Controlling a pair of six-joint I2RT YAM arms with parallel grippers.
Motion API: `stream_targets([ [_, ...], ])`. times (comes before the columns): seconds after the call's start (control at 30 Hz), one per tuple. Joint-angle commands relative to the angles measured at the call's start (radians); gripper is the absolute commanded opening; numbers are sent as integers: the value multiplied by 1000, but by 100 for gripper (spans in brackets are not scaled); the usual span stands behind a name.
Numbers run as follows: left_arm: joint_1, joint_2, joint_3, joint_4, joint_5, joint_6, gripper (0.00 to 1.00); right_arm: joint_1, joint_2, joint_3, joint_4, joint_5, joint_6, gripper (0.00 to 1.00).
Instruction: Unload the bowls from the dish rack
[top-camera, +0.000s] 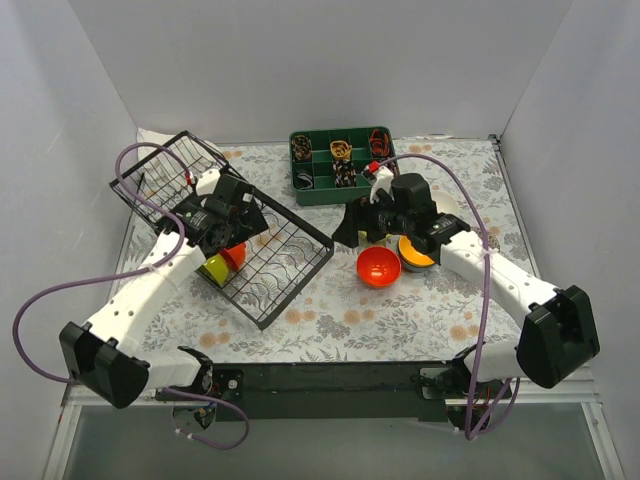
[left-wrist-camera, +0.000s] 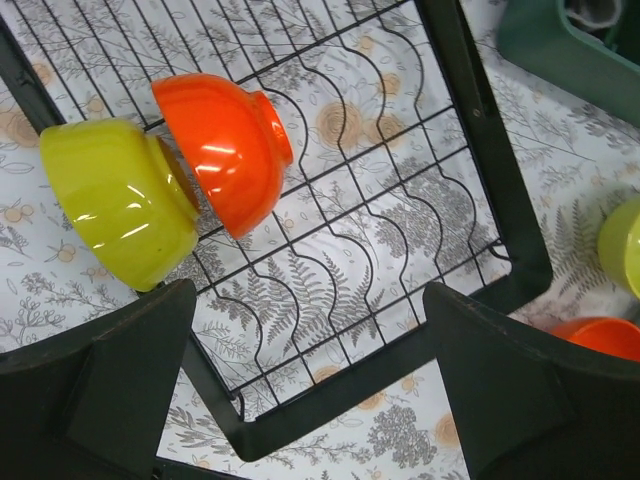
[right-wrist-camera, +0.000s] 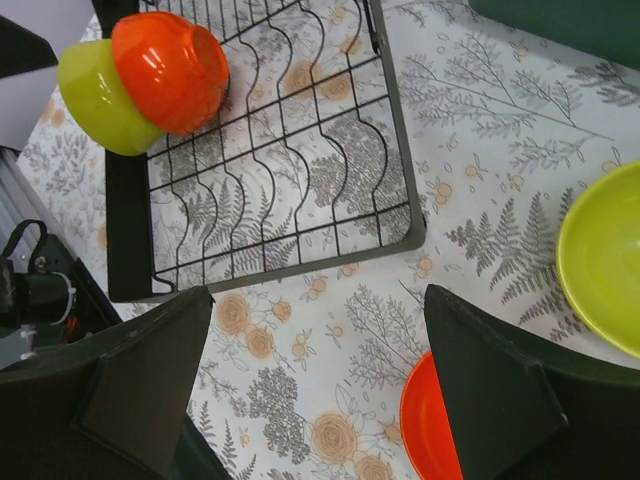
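The black wire dish rack (top-camera: 292, 262) lies left of centre, with its tilted panel (top-camera: 165, 165) at the back left. A lime-yellow bowl (top-camera: 212, 269) and an orange bowl (top-camera: 234, 255) lean together on their sides in the rack's near-left slots. Both also show in the left wrist view (left-wrist-camera: 115, 200) (left-wrist-camera: 225, 145) and the right wrist view (right-wrist-camera: 98, 95) (right-wrist-camera: 170, 68). My left gripper (top-camera: 228, 222) hovers over the rack, open and empty (left-wrist-camera: 310, 390). My right gripper (top-camera: 372, 228) is open and empty above the cloth (right-wrist-camera: 315, 390). A red-orange bowl (top-camera: 378, 266) (right-wrist-camera: 428, 420) and a yellow bowl (top-camera: 415, 252) (right-wrist-camera: 605, 258) sit upright on the table beside it.
A green divided tray (top-camera: 340, 160) of small items stands at the back centre, just behind my right gripper. White walls close in the left, back and right sides. A flowered cloth (top-camera: 400, 310) covers the table.
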Motion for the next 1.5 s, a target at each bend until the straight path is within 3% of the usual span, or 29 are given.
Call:
stream_targets([
  [0.0, 6, 92, 77, -134, -116, -143, 98, 2, -97, -51, -9, 75, -24, 95],
  [0.47, 4, 372, 209, -299, -275, -315, 98, 10, -267, -178, -91, 112, -99, 95],
  [0.73, 6, 523, 312, -375, -317, -338, 98, 10, -307, -253, -89, 118, -132, 95],
  [1.47, 62, 649, 344, -405, -333, -363, 93, 10, -353, -327, -85, 116, -211, 95],
])
